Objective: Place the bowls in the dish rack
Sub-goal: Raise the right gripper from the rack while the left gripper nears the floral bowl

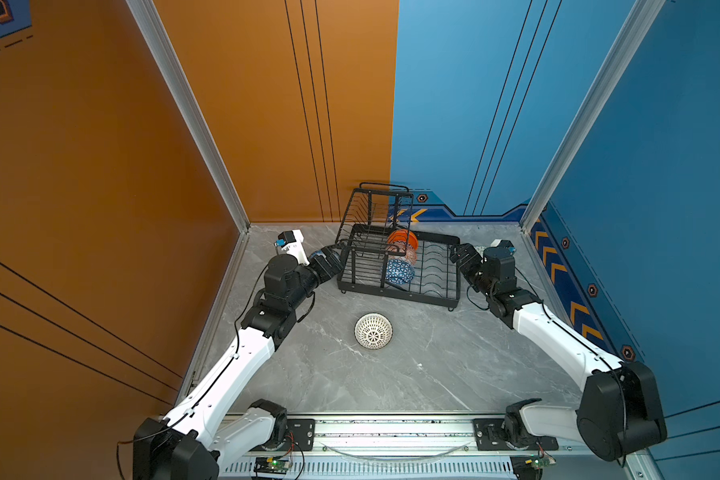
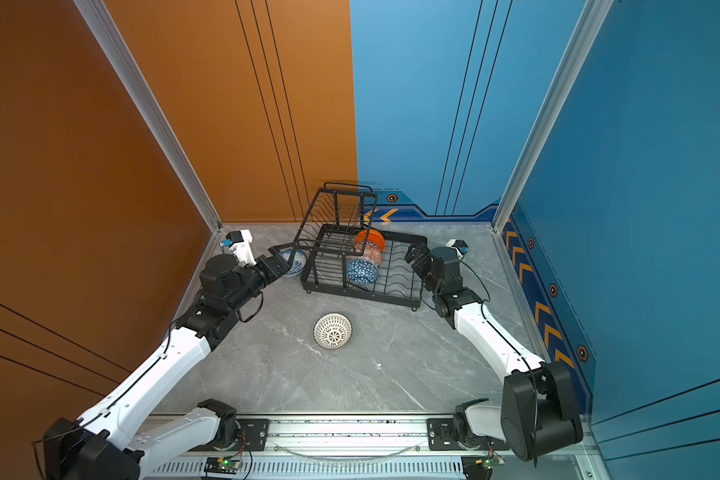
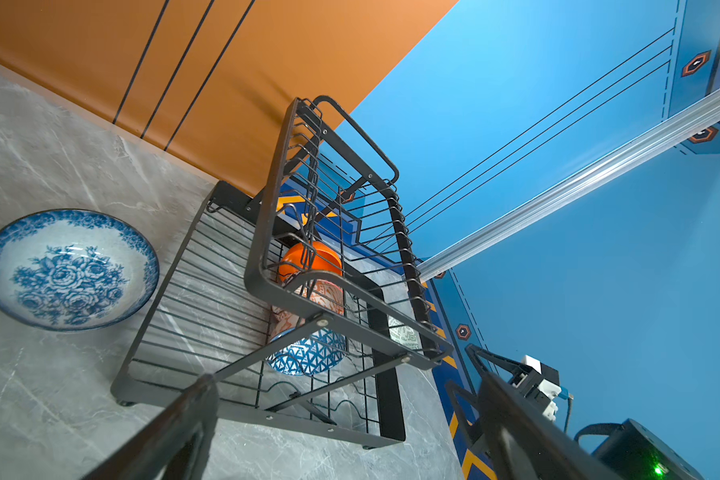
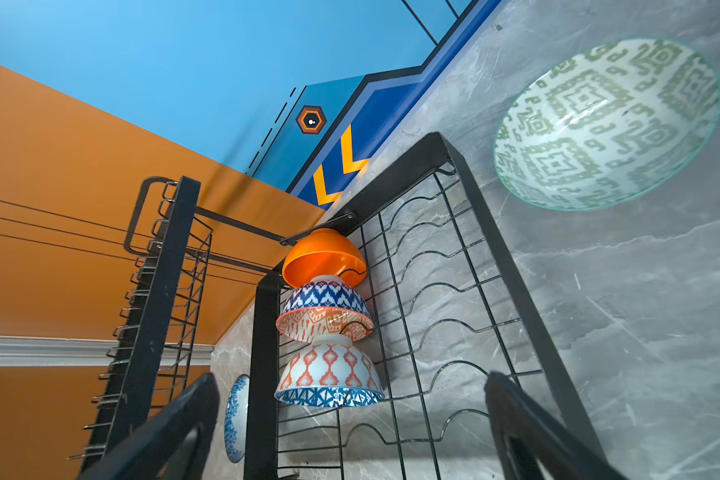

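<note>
The black wire dish rack (image 1: pixel 400 293) (image 2: pixel 362 291) stands at the back of the table. Three bowls stand on edge in its slots: plain orange (image 4: pixel 321 257), orange-white patterned (image 4: pixel 323 324) and blue triangle-patterned (image 1: pixel 399 270). A white dotted bowl (image 1: pixel 373 331) (image 2: pixel 333 331) sits in front of the rack. The blue-white floral bowl (image 3: pixel 69 270) (image 2: pixel 294 262) lies left of the rack, beside my open, empty left gripper (image 2: pixel 283 259). The pale green bowl (image 4: pixel 607 124) lies right of the rack, mostly hidden in both top views. My right gripper (image 1: pixel 458 257) is open at the rack's right end, holding nothing.
An orange wall closes the left side and a blue wall the right; the back wall is orange on its left half and blue on its right. Aluminium posts (image 1: pixel 528 220) mark the table's corners. The rack's raised basket (image 1: pixel 377 208) rises over its left half. Bare marble table (image 1: pixel 433 365) lies in front.
</note>
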Robot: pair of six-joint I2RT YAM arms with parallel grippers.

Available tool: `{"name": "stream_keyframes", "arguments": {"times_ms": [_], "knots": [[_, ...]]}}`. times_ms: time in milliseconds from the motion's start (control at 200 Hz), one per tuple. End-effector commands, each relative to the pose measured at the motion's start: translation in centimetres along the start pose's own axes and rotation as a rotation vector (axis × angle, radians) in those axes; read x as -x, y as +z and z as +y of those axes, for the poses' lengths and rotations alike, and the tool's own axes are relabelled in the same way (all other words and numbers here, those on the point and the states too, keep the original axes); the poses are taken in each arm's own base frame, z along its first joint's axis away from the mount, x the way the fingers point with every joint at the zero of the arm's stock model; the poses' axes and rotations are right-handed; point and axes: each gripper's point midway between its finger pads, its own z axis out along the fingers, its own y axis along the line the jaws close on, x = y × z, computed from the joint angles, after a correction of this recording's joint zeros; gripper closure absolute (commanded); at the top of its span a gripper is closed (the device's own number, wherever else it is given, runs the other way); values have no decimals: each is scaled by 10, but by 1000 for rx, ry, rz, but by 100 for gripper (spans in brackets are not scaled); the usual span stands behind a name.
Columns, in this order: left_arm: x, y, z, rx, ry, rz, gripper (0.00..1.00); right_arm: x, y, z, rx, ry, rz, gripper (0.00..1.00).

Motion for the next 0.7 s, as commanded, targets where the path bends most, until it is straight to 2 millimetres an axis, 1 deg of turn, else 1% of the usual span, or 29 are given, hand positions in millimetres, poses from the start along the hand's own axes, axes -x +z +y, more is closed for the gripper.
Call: {"name": "stream_keyframes", "arguments": {"times_ms": [0,125,190,295,385,400,430,551,621,691], "knots": [[5,-12,12,85,-18,2,2,-16,-6,-5,-67,-105,97,0],[1,-20,44,177,-93,23,2,-23,-12,2,-92,-200,128,0],[1,-26,68,245,-168,40,2,-21,-18,7,-101,-250,120,0],[9,-34,91,268,-278,33,2,-16,-28,15,-124,-334,105,0],[16,-43,111,300,-318,6,2,-15,-33,25,-125,-387,122,0],[11,-46,117,325,-325,19,2,-16,-34,27,-125,-398,127,0],[11,-49,123,345,-324,16,2,-16,-36,32,-119,-414,132,0],[13,-51,143,396,-332,11,2,-29,-40,49,-81,-453,182,0],[14,-48,156,420,-352,22,2,-39,-40,54,-66,-479,220,0],[17,-44,166,439,-359,30,2,-45,-41,59,-57,-509,242,0]]}}
